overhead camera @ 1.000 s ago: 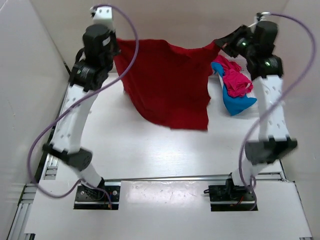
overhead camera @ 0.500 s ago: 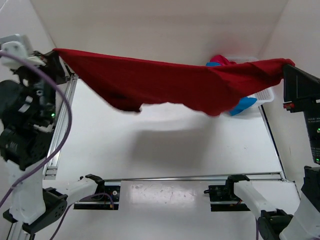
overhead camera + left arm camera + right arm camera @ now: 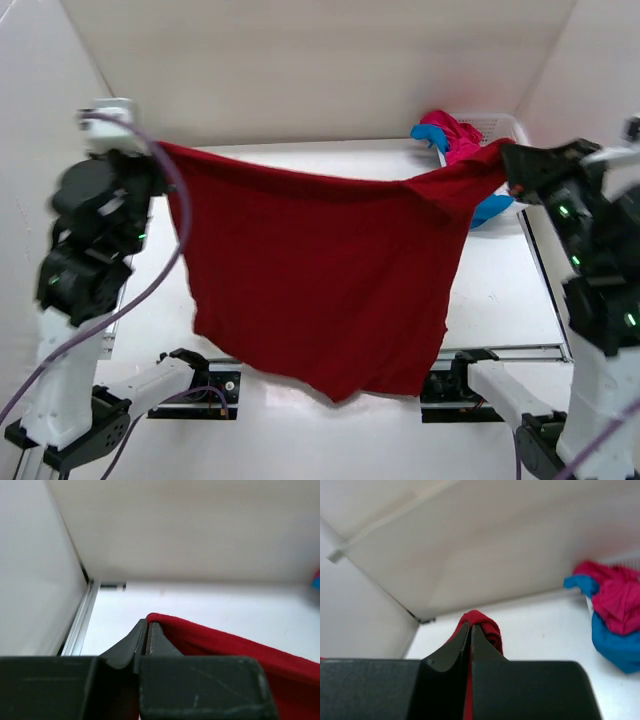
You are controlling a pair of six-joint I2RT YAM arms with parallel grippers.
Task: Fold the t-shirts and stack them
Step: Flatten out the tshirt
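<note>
Left gripper [image 3: 146, 626] and right gripper [image 3: 470, 627] clamp the dark red t-shirt [image 3: 320, 290] by its upper corners; either thin pinch may slip. Uneven lowering would bunch it.

Left gripper [image 3: 162, 152] and right gripper [image 3: 508, 160] high and well apart, jaws of each pinched tight, arms upright.

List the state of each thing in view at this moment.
dark red t-shirt: unfolded, held up, hanging spread between both hands.
left hand: shut on one upper corner of the dark red t-shirt.
right hand: shut on its other upper corner.
pink t-shirt: crumpled, unfolded, at the far right.
blue t-shirt: crumpled, unfolded, partly under the pink t-shirt.
</note>
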